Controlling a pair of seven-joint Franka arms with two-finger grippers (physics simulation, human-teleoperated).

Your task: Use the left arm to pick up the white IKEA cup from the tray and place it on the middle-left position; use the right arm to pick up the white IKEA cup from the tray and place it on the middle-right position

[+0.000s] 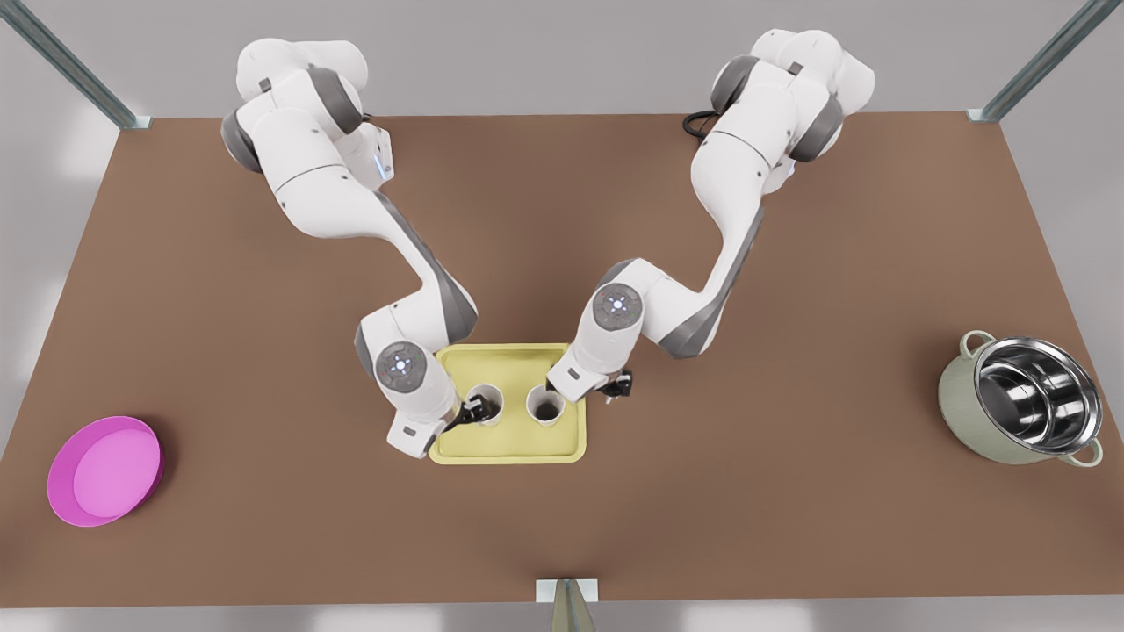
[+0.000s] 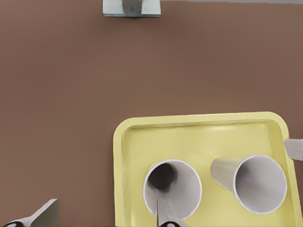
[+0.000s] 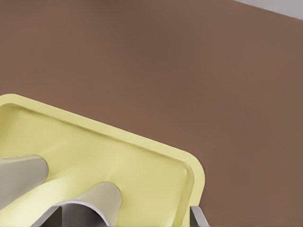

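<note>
Looking at the front view, two white cups are seen upright on the tray (image 1: 509, 443), side by side and a little apart; the cup on the front view's left (image 1: 485, 405) is right at the right gripper (image 1: 471, 411), and the cup on the front view's right (image 1: 545, 405) sits just beside the wrist of the other arm, so each arm is nearer its own cup.

The relation that matters is shown best in the left wrist view: one finger (image 2: 165, 218) is dipped inside the rim of the near cup (image 2: 173, 189) while the other finger (image 2: 45, 213) is well outside, off past the tray edge; so the cup wall is straddled with the jaws spread wide, nothing clenched yet. A close on that wall looks like the next thing needed, then a lift toward the bare table on that arm's side.

The right gripper (image 1: 617, 386) is seen at the tray's edge on the front view's left, beside its cup rather than over it; in the right wrist view grey finger tips frame the cup (image 3: 90, 208) and the tray corner (image 3: 191, 170), but how far those jaws are parted can't be told.

Both cups stand mouth up, long axis vertical.
</note>
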